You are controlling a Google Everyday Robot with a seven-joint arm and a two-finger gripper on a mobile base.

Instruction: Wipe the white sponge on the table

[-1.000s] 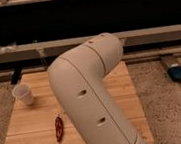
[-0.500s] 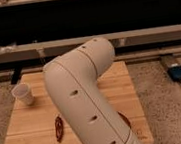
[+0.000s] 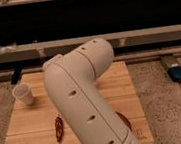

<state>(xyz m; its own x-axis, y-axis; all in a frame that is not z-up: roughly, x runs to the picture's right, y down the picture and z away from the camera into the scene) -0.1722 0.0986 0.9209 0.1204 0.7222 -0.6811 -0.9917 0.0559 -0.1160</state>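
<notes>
The robot's arm (image 3: 86, 107), a thick, smooth cream-coloured tube dotted with small oval holes, filled the foreground, rising from the bottom edge and bending at a rounded elbow above the middle of the table (image 3: 26, 131). The gripper was out of sight, apparently hidden behind or beyond that bulky arm, so whether its fingers were apart or together could not be told. The sponge could not be seen either; if it lay on the table, the arm covered it.

The table was squarish, its pale wooden top marked by lengthwise plank grain. Near its front left, just beside the arm, lay a slim red-brown object (image 3: 58, 128), elongated and pointing roughly front to back. A sliver of something similar in colour, a reddish curve (image 3: 124, 121), showed at the arm's right edge. Toward the far left corner stood a white cup (image 3: 24, 94), upright and tapered, well apart from the red-brown object.

Around the table the floor (image 3: 170, 111) was speckled grey. On it to the right, beyond the table, sat a dark blue box (image 3: 177, 72) with a cable trailing off toward the edge. Farther back ran a long pale ledge (image 3: 144, 34) beneath a dark wall.
</notes>
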